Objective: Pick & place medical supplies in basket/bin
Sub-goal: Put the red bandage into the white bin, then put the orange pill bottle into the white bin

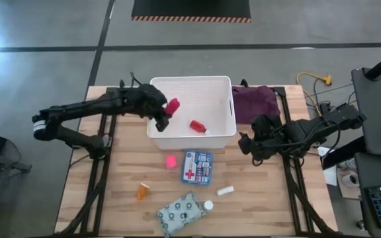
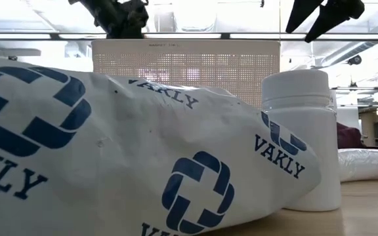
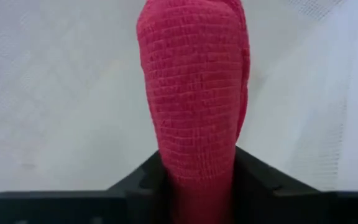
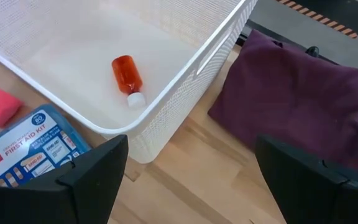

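My left gripper (image 1: 164, 114) reaches in from the table's left and hangs over the left part of the white lattice basket (image 1: 225, 99), shut on a red gauze roll (image 1: 172, 107). A red-orange vial (image 1: 198, 126) with a white cap lies on the basket floor. My right gripper (image 1: 247, 144) hovers open over the table just right of the basket, touching nothing. In front of the basket lie the first-aid box (image 1: 197, 166), pink block (image 1: 170, 160), orange vial (image 1: 142, 192), grey patterned pouch (image 1: 179, 213), a white bottle (image 1: 208, 206) and a white tube (image 1: 225, 191). My left gripper pinches the red gauze roll between its two fingers (image 3: 135, 186) at one end (image 3: 197, 168). The rest of the roll (image 3: 194, 87) sticks out past the fingertips. The roll is lifted clear, above the basket's floor.
A purple cloth bundle (image 1: 253, 102) lies against the basket's right side, close behind my right gripper. In the low view the pouch (image 2: 110, 151) and the white bottle (image 2: 304, 137) fill the foreground. Bare wood shows along the table's left and right strips.
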Robot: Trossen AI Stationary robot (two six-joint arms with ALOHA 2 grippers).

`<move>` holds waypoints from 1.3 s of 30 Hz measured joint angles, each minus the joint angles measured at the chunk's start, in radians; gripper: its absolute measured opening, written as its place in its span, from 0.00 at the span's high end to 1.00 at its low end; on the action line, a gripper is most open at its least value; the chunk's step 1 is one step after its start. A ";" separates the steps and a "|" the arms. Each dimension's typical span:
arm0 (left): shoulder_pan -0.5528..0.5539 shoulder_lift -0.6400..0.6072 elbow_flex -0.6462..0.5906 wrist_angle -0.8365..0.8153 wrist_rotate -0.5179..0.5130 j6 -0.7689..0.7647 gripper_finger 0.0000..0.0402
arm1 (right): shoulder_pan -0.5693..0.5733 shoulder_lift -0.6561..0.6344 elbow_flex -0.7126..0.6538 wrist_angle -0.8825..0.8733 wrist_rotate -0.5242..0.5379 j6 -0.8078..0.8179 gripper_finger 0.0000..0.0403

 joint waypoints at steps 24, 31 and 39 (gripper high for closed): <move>-0.581 -0.321 -0.037 -0.564 -0.150 -0.725 0.26 | -0.038 0.000 -0.003 -0.004 0.000 -0.097 0.15; -0.996 -0.190 -0.085 -0.608 -0.193 -1.264 0.26 | -0.084 0.000 -0.004 -0.004 -0.004 -0.169 0.15; -1.088 -0.011 -0.144 -0.479 -0.126 -1.525 0.26 | -0.136 0.000 -0.004 -0.003 -0.005 -0.232 0.15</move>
